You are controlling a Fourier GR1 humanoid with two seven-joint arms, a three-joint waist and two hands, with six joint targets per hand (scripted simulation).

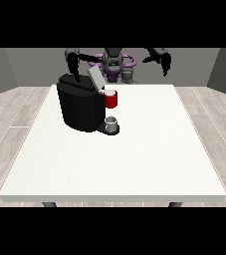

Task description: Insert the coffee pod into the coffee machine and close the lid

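While it hangs above the table's far edge, the hand at the view's left (73,62) has its fingers pointing down, relaxed and holding nothing, just over the back of the black coffee machine (79,107). The hand at the view's right (163,60) is raised near the far right corner, its fingers likewise drooping and empty. The machine stands on the white table (134,159) towards the far left corner, its grey lid (95,78) tilted open. A red pod holder (111,99) juts from its front, and a small grey cup (112,123) sits on the tray beneath. I cannot tell whether the coffee pod is inside.
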